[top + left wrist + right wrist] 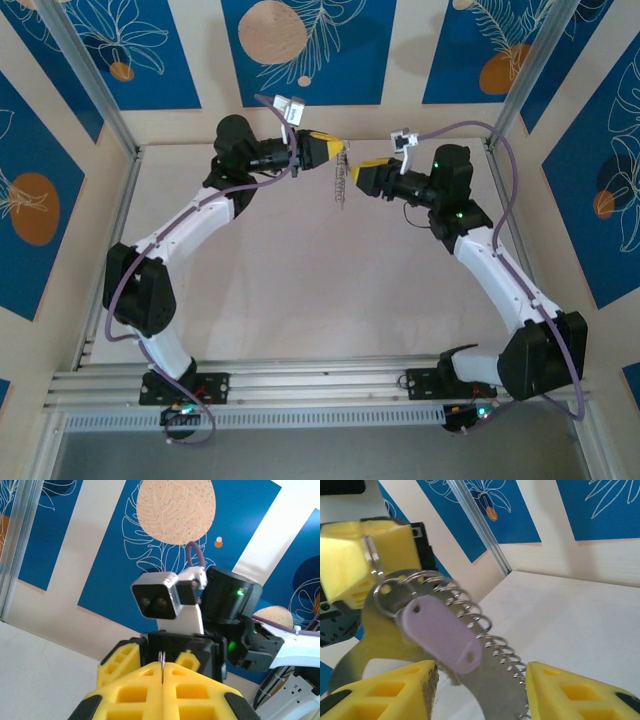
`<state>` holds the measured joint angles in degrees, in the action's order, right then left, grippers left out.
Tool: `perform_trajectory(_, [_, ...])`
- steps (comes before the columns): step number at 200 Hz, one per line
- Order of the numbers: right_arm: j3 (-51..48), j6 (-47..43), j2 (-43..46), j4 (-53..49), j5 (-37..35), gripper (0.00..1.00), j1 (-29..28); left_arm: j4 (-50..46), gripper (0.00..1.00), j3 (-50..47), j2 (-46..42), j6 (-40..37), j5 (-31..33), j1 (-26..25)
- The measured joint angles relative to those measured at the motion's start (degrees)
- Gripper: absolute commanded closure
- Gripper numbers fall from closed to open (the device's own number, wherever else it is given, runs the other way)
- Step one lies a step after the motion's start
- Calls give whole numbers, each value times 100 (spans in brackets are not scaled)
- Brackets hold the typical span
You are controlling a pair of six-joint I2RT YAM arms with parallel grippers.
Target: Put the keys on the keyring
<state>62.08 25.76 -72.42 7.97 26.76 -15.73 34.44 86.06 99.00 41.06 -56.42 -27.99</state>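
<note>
In the air over the far middle of the table, my left gripper (335, 152) is shut on the top of the keyring (340, 180), which hangs down from it. From the left wrist, a thin metal edge of the keyring (162, 661) sticks up out of the closed yellow jaws of the left gripper (162, 672). The right wrist view shows the keyring's coiled side (482, 625) and the key's lilac head (440, 632) dangling from a small ring at the loop's top. My right gripper (480, 690) is open by the lower end of the key, its fingers (395, 690) apart and not touching it.
Pale tabletop (320, 290) lies below both arms. Aluminium frame posts (90, 80) and blue patterned wall panels (300, 50) close in the back and sides. The right arm's camera and wrist (160, 595) face the left gripper at close range.
</note>
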Motion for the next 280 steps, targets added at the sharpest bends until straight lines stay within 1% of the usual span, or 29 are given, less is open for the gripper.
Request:
perform_trajectory(49, [-26,-297,81,188,-527,47,-361,129,100,-39,0,153,13,0])
perform_trajectory(74, [173,-457,-109,175,-623,50,-496,168,100,-59,0,205,17,0])
perform_trajectory(82, [256,-505,-188,173,-647,54,-540,195,100,-63,0,214,33,0])
perform_trajectory(102, [387,-636,-354,160,-691,73,-651,243,100,-72,0,216,57,0])
perform_trajectory(115, [424,-717,-417,146,-688,83,-732,269,100,-85,0,234,61,0])
perform_trajectory(139, [435,-846,-433,136,-682,94,-833,295,100,-131,0,258,79,7])
perform_trajectory(157, [435,-890,-433,94,-684,97,-870,330,100,-140,0,262,103,7])
perform_trajectory(177, [435,-898,-433,33,-664,97,-890,393,100,-142,0,291,103,11])
perform_trajectory(185, [435,-914,-433,11,-667,94,-903,402,100,-144,0,304,103,11])
perform_trajectory(200, [435,-938,-431,0,-664,85,-914,415,100,-149,0,323,105,11])
perform_trajectory(216, [433,-973,-431,-26,-664,72,-918,417,100,-160,0,345,103,11])
perform_trajectory(231, [422,-979,-422,-72,-662,64,-914,417,100,-168,0,348,105,11])
perform_trajectory(239, [400,-968,-393,-87,-658,63,-896,417,100,-170,0,348,107,11])
perform_trajectory(262, [304,-975,-229,-155,-568,62,-787,417,100,-170,0,348,118,11])
perform_trajectory(280, [144,-931,2,-157,-476,63,-581,417,100,-173,0,348,118,11])
